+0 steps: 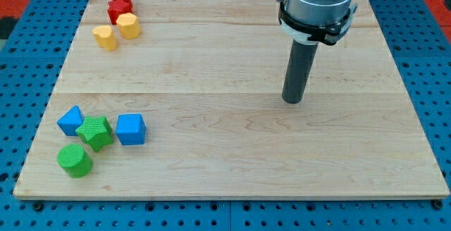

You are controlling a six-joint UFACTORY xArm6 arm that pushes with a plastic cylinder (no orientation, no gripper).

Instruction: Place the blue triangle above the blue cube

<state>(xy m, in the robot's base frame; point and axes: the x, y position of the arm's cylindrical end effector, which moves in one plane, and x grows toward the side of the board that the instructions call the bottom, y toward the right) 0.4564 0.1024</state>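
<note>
Blue triangle [70, 120] touching green star [95, 132], blue cube [131, 129] beside, my tip [292, 101] well apart.

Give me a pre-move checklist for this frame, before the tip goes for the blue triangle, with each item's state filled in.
1. Blue triangle in view, at the view's lower left: ok.
2. Blue cube in view, to the right of the triangle: ok.
3. My tip visible and free of all blocks, far to the view's right of them: ok.
4. Triangle free to move alone: not ok, the green star block sits against it, between triangle and cube.
5. Space above the cube, toward the view's top, open for the triangle: ok.
6. Green cylinder out of the push path: cannot tell, it depends on the approach.
</note>
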